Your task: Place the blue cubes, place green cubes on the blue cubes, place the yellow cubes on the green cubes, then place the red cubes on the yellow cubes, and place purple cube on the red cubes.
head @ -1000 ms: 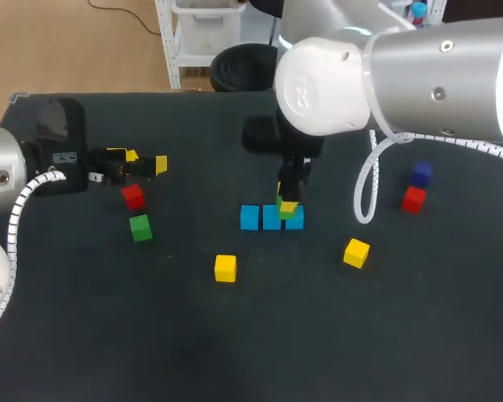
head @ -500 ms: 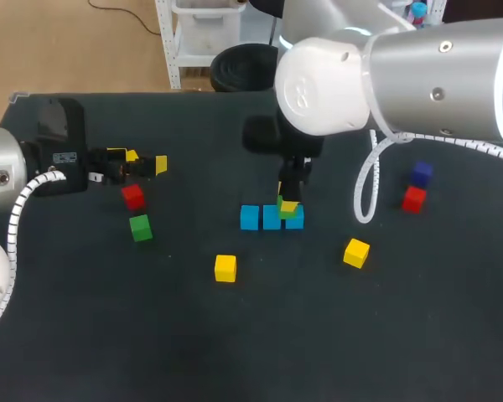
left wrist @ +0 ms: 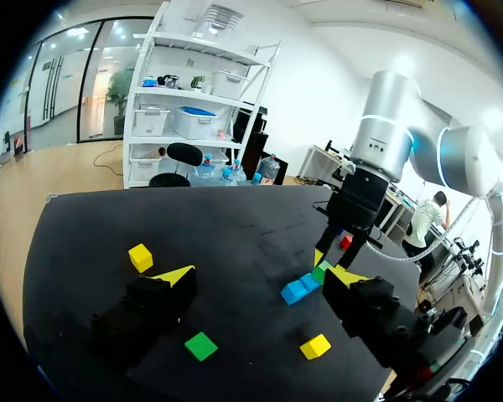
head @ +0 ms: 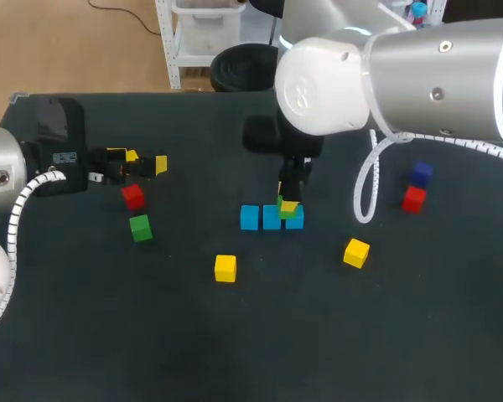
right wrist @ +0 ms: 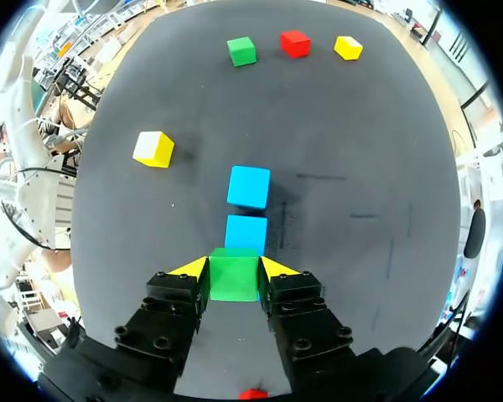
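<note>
Your right gripper [right wrist: 235, 272] clamps a green cube [right wrist: 234, 278] over one end of the blue row [right wrist: 248, 186], which runs straight ahead of it. Your left gripper [left wrist: 258, 278] gapes, empty.

Cubes counted by colour. Blue cubes [head: 250, 218]: 3. Green cubes: 2, the left green cube [head: 139, 227] and the middle green cube [right wrist: 234, 280]. Yellow cubes [head: 225, 268]: 3. Red cubes [head: 133, 196]: 2. Purple cube [head: 420, 174]: 1. Cubes in all: 11. Hands: 2, the left hand [head: 147, 160] and the right hand [right wrist: 235, 266].
</note>
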{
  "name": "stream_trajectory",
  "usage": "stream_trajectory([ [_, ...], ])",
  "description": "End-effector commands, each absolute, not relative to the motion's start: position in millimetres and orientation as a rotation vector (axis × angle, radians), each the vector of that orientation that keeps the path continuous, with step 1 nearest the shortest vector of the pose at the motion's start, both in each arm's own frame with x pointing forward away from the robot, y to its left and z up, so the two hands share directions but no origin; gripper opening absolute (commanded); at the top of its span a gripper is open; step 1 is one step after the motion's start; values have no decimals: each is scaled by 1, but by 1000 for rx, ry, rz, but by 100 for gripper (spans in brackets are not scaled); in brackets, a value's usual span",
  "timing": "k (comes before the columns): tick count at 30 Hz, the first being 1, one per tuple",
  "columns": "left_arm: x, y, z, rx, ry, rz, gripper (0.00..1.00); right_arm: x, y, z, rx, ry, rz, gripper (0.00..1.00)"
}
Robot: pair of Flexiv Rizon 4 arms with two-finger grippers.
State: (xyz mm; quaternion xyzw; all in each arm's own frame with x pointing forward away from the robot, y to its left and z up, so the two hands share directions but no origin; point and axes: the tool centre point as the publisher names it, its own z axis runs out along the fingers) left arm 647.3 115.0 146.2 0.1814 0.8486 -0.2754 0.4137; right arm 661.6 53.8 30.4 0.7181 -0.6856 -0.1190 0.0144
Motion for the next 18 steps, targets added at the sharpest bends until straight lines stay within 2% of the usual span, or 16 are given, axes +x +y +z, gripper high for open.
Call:
stream_trajectory([
  [1, 647, 117, 145, 458, 2125, -700, 100, 662, 54, 30, 2234, -2138, -374, 35],
  [2, 647, 117, 145, 458, 2125, -700, 100, 662, 55, 30, 2234, -2140, -375, 49],
  [3, 647, 117, 145, 458, 2125, -700, 100, 662, 55, 30, 2234, -2142, -375, 100],
  [18, 647, 117, 145, 458, 2125, -700, 100, 663, 55, 30, 2210, -2162, -382, 100],
])
